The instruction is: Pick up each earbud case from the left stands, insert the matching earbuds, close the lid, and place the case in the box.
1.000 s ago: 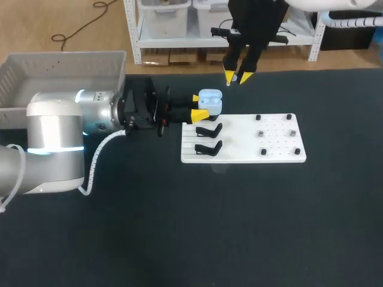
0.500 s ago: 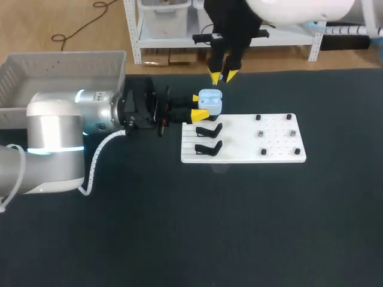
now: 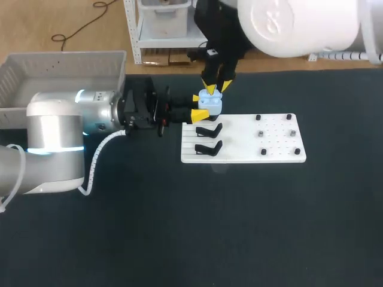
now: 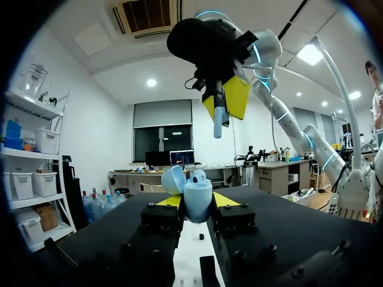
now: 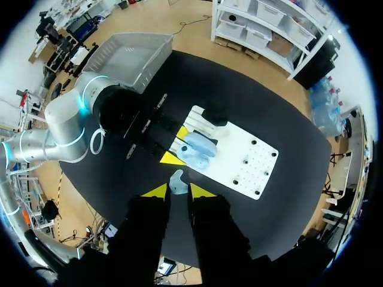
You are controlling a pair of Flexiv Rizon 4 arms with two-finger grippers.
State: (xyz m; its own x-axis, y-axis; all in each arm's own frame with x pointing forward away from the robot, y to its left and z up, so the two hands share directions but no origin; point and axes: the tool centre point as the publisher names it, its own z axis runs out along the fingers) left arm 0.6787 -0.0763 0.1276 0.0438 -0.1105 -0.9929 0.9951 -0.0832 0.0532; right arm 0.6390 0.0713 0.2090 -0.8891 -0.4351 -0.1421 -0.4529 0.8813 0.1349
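My left gripper [image 3: 196, 106] is shut on a light blue earbud case [image 3: 210, 103] and holds it just off the far left corner of the white board [image 3: 251, 149]. In the left wrist view the case [image 4: 197, 200] stands upright between the yellow fingers with its lid [image 4: 173, 179] open. One earbud seems to sit in it. Directly above the case hangs my right gripper [image 3: 215, 87], shut on a light blue earbud [image 4: 218, 124]. In the right wrist view that earbud [image 5: 176, 181] is between the tips, with the case [image 5: 197, 149] below.
Two black stands [image 3: 208, 130] [image 3: 208, 147] sit on the board's left part, and small black pegs [image 3: 261, 134] dot its right part. A grey box [image 3: 60, 69] stands at the table's far left, behind my left arm.
My right gripper has swung left and come down from the table's far edge to just above the open case, with the earbud in it. The left arm and case have not moved.
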